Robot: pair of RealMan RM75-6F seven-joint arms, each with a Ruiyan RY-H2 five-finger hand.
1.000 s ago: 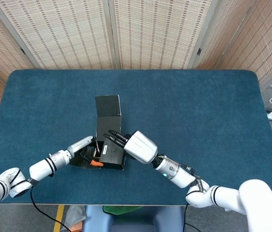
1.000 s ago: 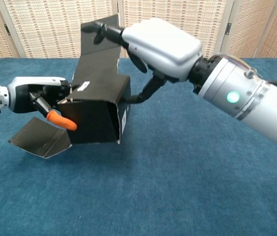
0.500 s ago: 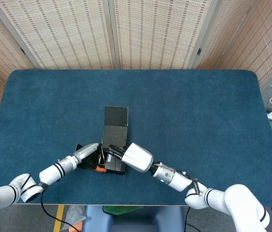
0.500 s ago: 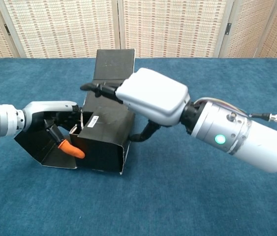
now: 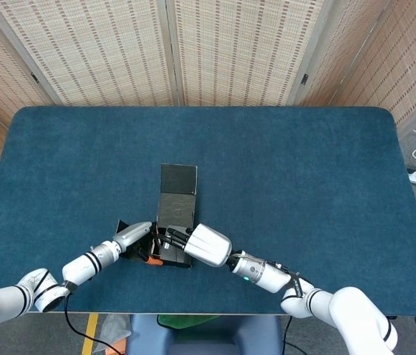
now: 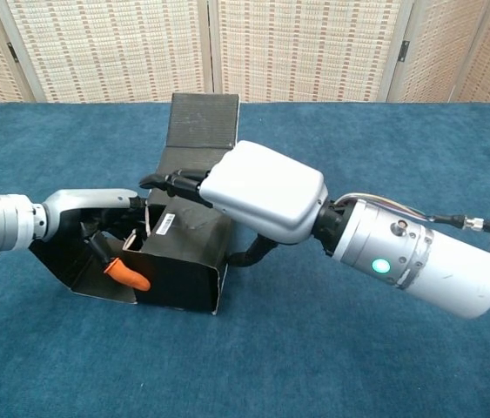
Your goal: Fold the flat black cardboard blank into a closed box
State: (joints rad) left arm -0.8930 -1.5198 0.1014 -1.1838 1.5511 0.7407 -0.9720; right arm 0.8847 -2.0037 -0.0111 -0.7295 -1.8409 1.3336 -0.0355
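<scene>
White label on the box [image 6: 179, 252] is unreadable

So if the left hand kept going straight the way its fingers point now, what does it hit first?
Probably the box's open left end: the left hand points right, fingers already at that opening above the loose side flap. Depth is unclear.

Black box on blue cloth

The box [image 6: 184, 252] is matte black with a small white label; the table [image 5: 289, 170] is deep blue; both hands are silver-white (left hand [image 6: 97, 228] has an orange fingertip [image 6: 129, 275]).
</scene>
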